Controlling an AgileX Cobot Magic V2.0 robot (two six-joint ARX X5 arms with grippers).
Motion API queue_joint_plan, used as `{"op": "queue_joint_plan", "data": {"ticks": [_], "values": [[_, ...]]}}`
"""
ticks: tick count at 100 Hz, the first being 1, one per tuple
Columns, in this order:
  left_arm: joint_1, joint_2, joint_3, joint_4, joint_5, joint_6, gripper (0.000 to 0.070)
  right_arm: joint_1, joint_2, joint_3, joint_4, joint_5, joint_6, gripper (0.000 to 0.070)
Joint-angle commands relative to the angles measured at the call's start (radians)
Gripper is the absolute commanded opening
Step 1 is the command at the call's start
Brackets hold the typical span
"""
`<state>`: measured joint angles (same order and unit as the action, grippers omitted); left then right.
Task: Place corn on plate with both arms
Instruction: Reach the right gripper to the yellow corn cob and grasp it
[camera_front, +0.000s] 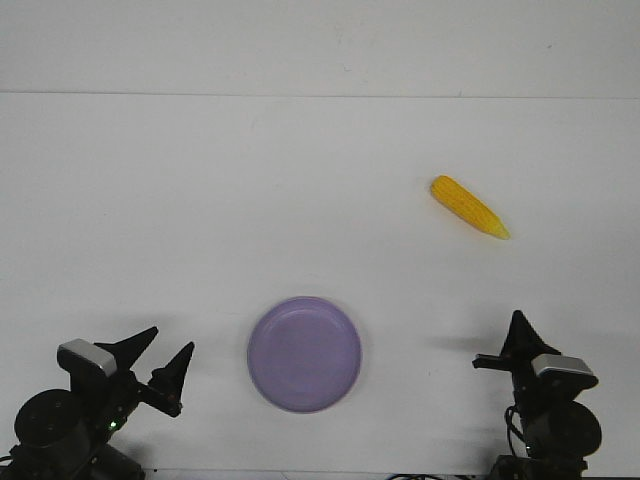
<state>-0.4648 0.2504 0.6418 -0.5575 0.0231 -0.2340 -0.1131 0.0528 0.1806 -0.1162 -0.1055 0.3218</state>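
The yellow corn (470, 207) lies on the white table at the far right, with its pointed end toward the right front. The lavender plate (305, 353) sits empty at the near centre. My left gripper (172, 340) is open and empty near the table's front left, to the left of the plate. My right gripper (512, 338) is at the front right, well in front of the corn and holding nothing. Its fingers overlap from this angle, and the jaws are closed.
The white table's far edge (320, 94) runs across the back, with a white wall behind it. Nothing else stands on the table.
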Motion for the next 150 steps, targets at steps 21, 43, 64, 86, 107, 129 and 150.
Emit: {"op": "queue_joint_plan", "data": {"ticks": [21, 43, 64, 86, 107, 129, 150], "values": [[-0.002, 0.003, 0.002, 0.009, -0.005, 0.008, 0.0461, -0.003, 0.466, 0.430, -0.127, -0.005, -0.215, 0.0571], [-0.002, 0.003, 0.002, 0.009, -0.005, 0.008, 0.0461, 0.027, 1.041, 0.779, -0.272, -0.052, -0.396, 0.0571], [-0.002, 0.003, 0.002, 0.008, -0.005, 0.008, 0.0461, 0.064, 1.554, 1.169, -0.476, -0.044, -0.568, 0.0571], [-0.002, 0.003, 0.002, 0.008, -0.005, 0.008, 0.0460, 0.077, 1.910, 1.486, -0.630, 0.019, -0.660, 0.0572], [-0.002, 0.003, 0.002, 0.006, -0.005, 0.008, 0.0459, 0.104, 2.035, 1.555, -0.570, 0.100, -0.691, 0.0571], [-0.002, 0.003, 0.002, 0.006, -0.005, 0.008, 0.0459, 0.120, 2.062, 1.555, -0.523, 0.109, -0.696, 0.0534], [-0.002, 0.003, 0.002, 0.006, -0.005, 0.008, 0.0459, 0.120, 2.062, 1.555, -0.537, 0.106, -0.689, 0.0242]]}}
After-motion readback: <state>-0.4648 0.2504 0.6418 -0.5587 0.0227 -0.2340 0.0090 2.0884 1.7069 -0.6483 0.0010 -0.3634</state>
